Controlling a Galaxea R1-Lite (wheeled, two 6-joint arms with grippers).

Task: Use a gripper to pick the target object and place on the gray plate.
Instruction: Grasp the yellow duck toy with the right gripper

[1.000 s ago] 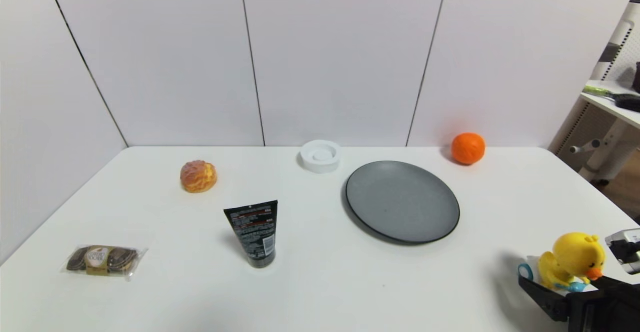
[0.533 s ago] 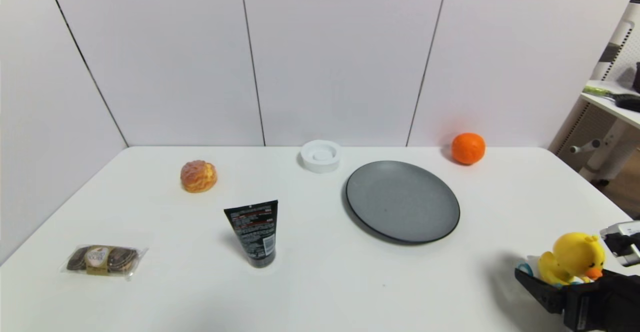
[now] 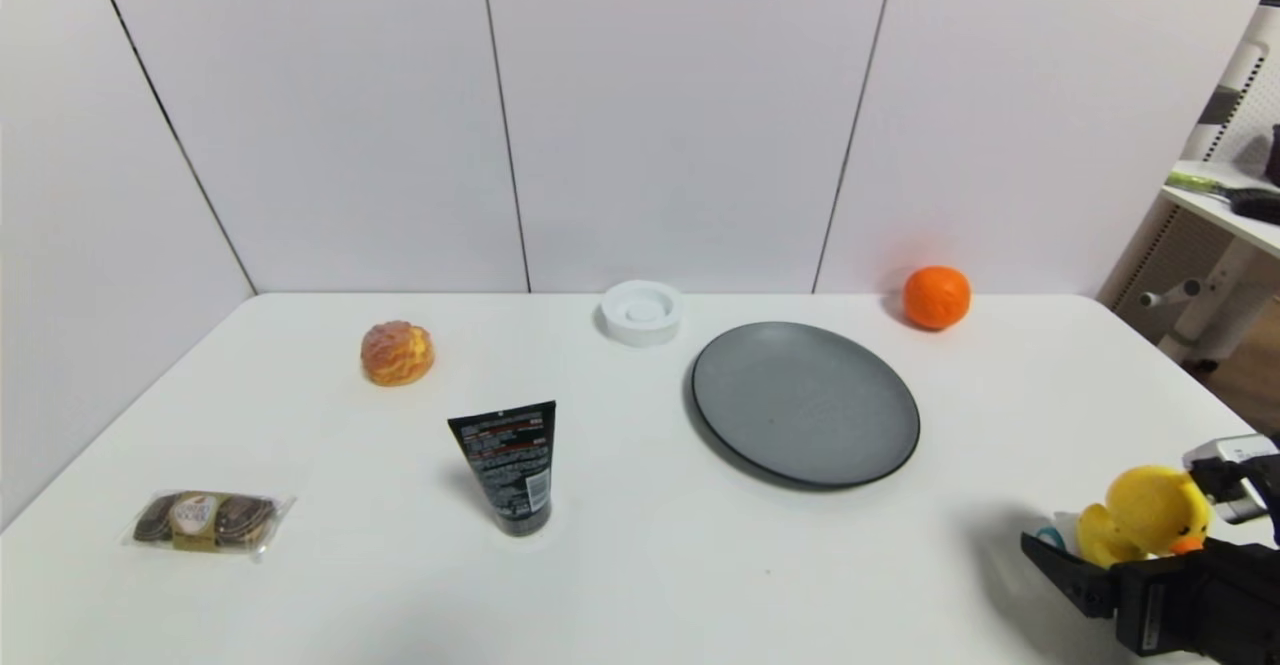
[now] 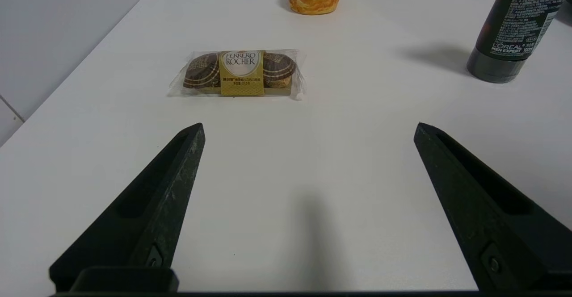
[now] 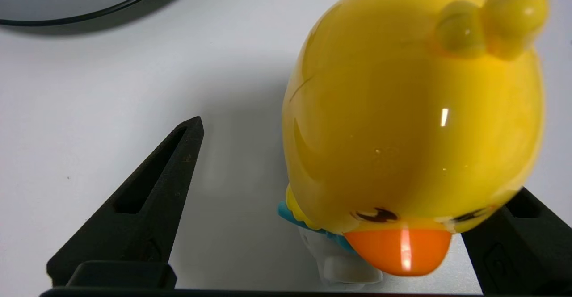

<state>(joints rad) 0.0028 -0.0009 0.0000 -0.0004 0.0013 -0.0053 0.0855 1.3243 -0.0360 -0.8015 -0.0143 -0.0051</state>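
The yellow duck [image 3: 1150,515] with an orange beak stands on its white scooter at the table's near right corner. In the right wrist view the duck [image 5: 411,109] is to the right between the jaws. My right gripper [image 3: 1125,515] [image 5: 308,125] is open around it. One finger [image 5: 147,207] stands apart from the duck and the other [image 5: 523,239] is close against its side, partly hidden. The gray plate [image 3: 805,405] lies left of and beyond the duck; its rim shows in the right wrist view [image 5: 67,18]. My left gripper [image 4: 308,125] is open and empty over bare table.
An orange ball [image 3: 937,297] lies behind the plate, a white dish [image 3: 641,312] at the back centre. A cream puff [image 3: 397,352], a black tube [image 3: 512,465] and a chocolate pack [image 3: 205,520] are on the left half. The table's right edge runs close beside the duck.
My right gripper has moved forward around the duck, its finger now farther left and covering more of the scooter. The duck has stayed in place.
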